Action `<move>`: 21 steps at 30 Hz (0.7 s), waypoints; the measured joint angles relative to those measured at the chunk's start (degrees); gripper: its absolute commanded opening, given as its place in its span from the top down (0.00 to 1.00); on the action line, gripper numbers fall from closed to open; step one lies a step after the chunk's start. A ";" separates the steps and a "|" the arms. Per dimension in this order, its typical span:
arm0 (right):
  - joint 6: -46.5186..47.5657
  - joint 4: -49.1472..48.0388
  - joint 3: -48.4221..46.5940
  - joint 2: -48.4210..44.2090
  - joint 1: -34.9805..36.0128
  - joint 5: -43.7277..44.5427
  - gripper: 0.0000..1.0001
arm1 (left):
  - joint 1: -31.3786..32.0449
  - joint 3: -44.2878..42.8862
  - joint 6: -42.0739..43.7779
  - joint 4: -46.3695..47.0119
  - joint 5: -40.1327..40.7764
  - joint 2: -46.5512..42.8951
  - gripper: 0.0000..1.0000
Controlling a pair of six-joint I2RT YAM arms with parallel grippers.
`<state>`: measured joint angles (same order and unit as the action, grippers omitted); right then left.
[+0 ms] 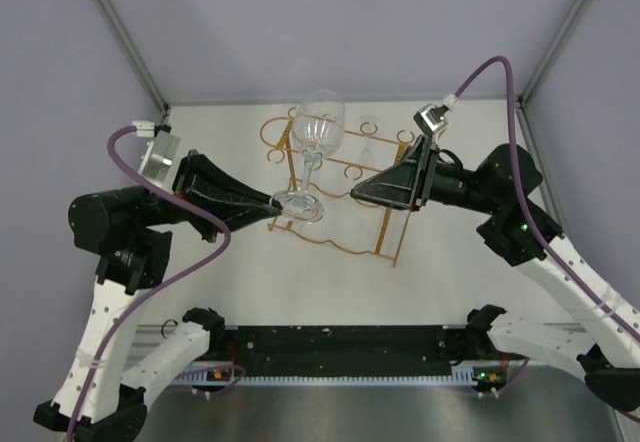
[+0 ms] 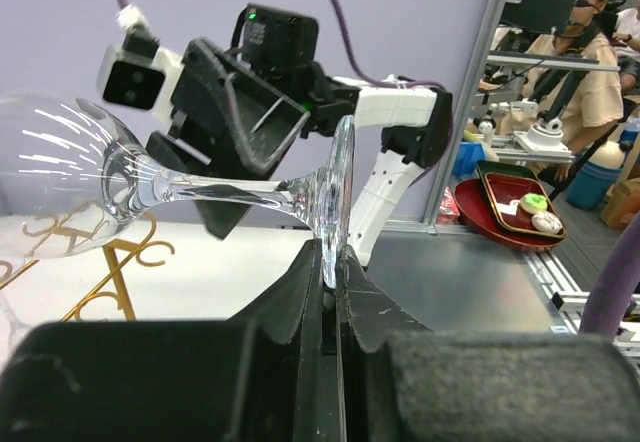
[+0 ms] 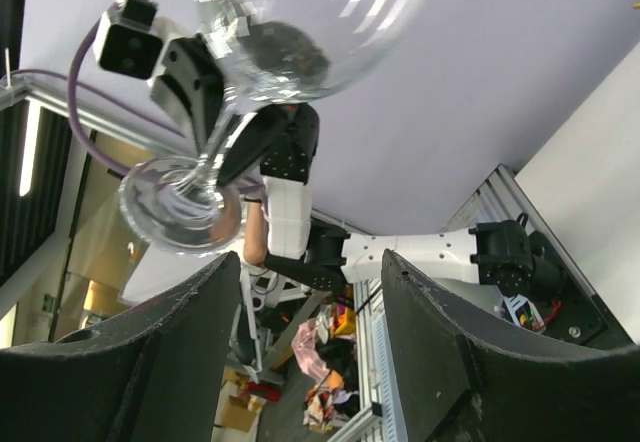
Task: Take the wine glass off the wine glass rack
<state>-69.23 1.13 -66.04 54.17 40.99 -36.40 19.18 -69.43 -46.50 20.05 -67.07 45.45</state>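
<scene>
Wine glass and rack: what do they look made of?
The wine glass looks like clear, colourless glass, glossy: the right arm shows through its stem and sharp white highlights streak the bowl. Clear plastic can't be ruled out. The rack is thin wire, probably metal with a gold-orange finish, bent into slender curls and loops.

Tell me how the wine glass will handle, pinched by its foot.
Likely fragile: the wine glass has thin clear walls and a slim stem. Probably slippery and apt to pivot, since the left gripper pinches only the foot's rim, bowl overhanging.
</scene>
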 measured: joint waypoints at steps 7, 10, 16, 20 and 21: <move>-0.04 -3.13 -0.61 0.81 2.01 1.92 0.41 | 0.17 2.75 3.98 -0.76 0.07 2.99 1.00; -0.44 -4.02 -1.70 3.13 2.45 2.32 0.41 | 0.70 3.34 4.70 -0.74 0.24 4.81 1.00; -1.66 -6.43 -2.73 7.32 3.26 3.26 0.41 | 1.73 3.56 6.12 -0.55 0.20 5.66 1.00; -3.17 -8.33 -2.73 8.94 3.58 3.89 0.41 | 2.34 3.61 7.19 -0.26 0.17 5.55 1.00; -3.52 -8.94 -2.73 9.18 3.61 4.07 0.41 | 2.49 3.69 7.54 -0.20 0.17 5.55 1.00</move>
<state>-72.75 -7.81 -68.77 63.35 44.60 -32.34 21.67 -65.73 -38.96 19.86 -66.89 51.00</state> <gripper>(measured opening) 0.589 0.103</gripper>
